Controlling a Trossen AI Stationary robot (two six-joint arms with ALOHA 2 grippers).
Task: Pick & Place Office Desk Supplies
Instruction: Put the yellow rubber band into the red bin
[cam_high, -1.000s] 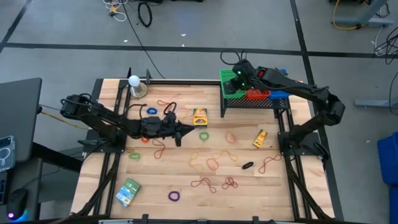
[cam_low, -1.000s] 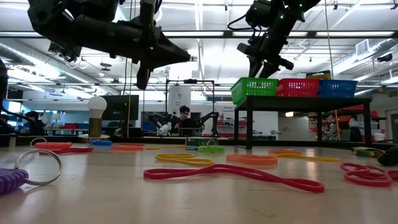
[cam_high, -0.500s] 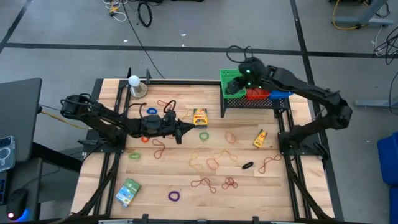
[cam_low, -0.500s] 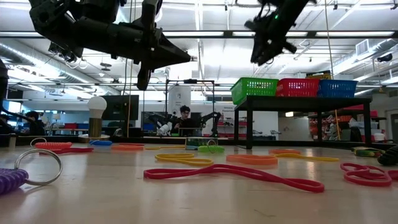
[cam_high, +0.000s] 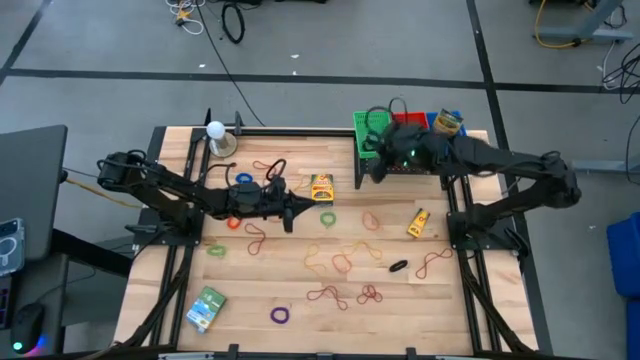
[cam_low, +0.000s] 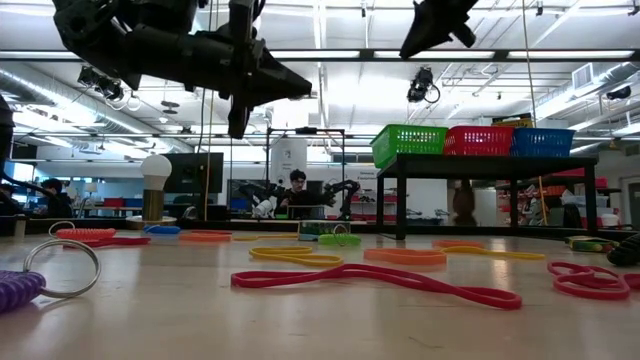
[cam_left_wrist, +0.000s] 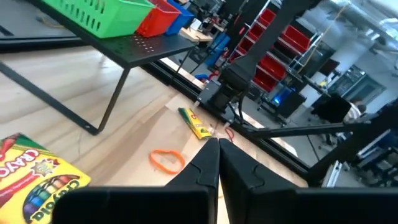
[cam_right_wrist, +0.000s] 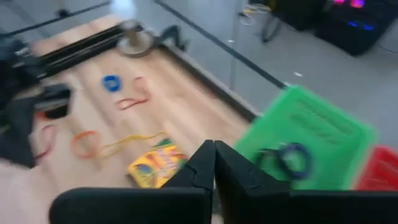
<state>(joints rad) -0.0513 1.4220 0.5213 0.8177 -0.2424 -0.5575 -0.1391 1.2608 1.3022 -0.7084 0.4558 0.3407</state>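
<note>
High view: the right gripper (cam_high: 372, 166) has swung off the far baskets since a second ago. It now hangs over the table edge of the green basket (cam_high: 366, 128), by the near-left corner of the black shelf (cam_high: 400, 170). Red and blue baskets, previously masked by the arm, now show. Reads as a drop-off just made, arm heading back for more. The left gripper (cam_high: 302, 209) has stayed mid-table, just near of the yellow crayon box (cam_high: 321, 187). Loose bands remain across the near half: a green ring (cam_high: 327, 217), a purple ring (cam_high: 279, 315), a green-blue packet (cam_high: 206, 307) at near left and a small yellow crayon box at right. Most of the sorting is undone.

Low view: both arms come in from above, cut by the frame. A long red band (cam_low: 380, 280) lies nearest.

Left wrist view: fingers (cam_left_wrist: 208, 163) pressed together, nothing between them. An orange band (cam_left_wrist: 166, 160) and the small crayon box lie ahead; the other crayon box is cut off at the edge.

Right wrist view: fingers (cam_right_wrist: 205, 165) meet tip to tip, empty. A blue ring (cam_right_wrist: 292, 157) rests inside the green basket, beside darker loops too blurred to name.
</note>
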